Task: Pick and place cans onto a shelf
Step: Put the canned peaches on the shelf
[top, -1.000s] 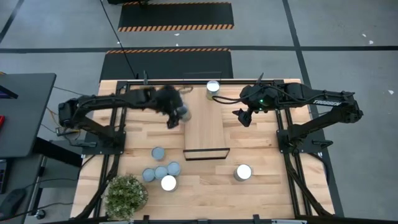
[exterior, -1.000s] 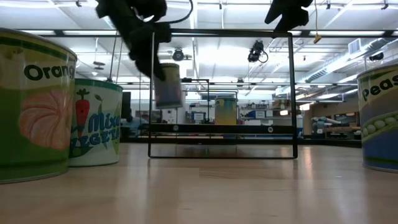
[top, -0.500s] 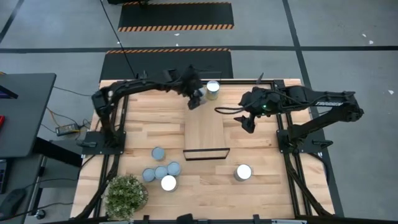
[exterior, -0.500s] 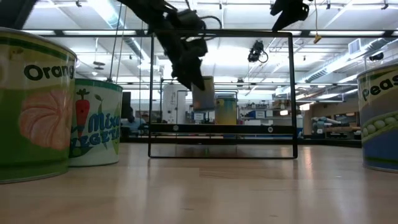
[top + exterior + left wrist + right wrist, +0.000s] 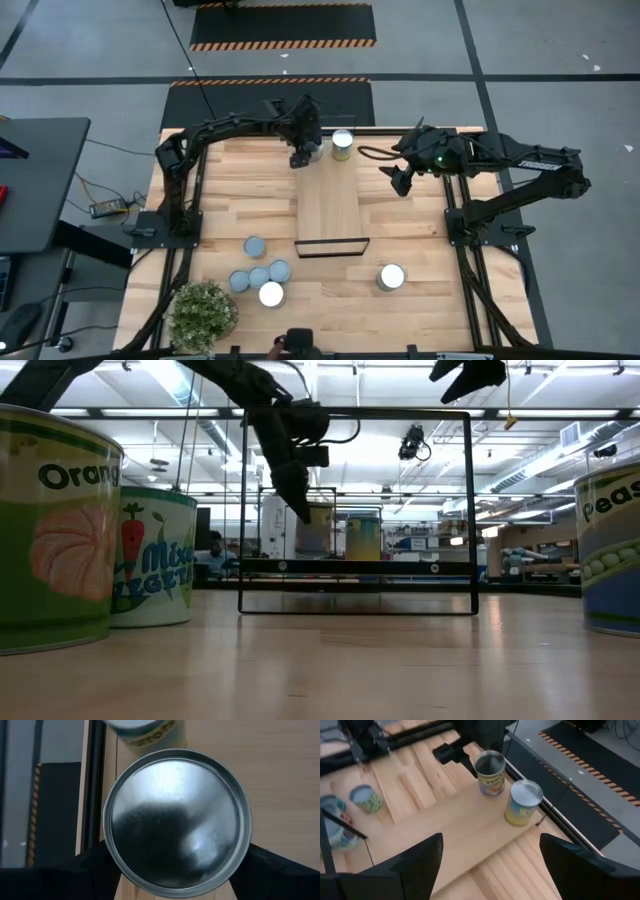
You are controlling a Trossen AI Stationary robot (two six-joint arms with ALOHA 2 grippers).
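My left gripper (image 5: 306, 152) is shut on a silver-topped can (image 5: 177, 820) at the far end of the shelf (image 5: 330, 205), a light-wood board with a black frame (image 5: 331, 247) at its near end. A second can (image 5: 343, 145) with yellowish sides stands right beside it on the board's far end. The right wrist view shows both cans, the held one (image 5: 490, 772) and the second one (image 5: 523, 802). My right gripper (image 5: 400, 180) hangs open and empty to the right of the shelf, above the table. My left gripper pinches the can between its two fingers, one on each side of the round wall just below the rim (image 5: 111, 857). The fingers (image 5: 87, 872) come from above, slanting from the table's left. The can is upright, with its bottom on or just above the shelf board (image 5: 445, 835).
Several loose cans stand on the table near the front left (image 5: 260, 278), one apart (image 5: 255, 246) and one at the front right (image 5: 392, 277). A bushy potted plant (image 5: 203, 312) stands at the near left corner. Black frame rails run along the table's edges.
My left gripper has carried the can from left of the shelf toward the table's far edge and rightward, then down onto the shelf's far end beside the other can. The can has stayed upright.
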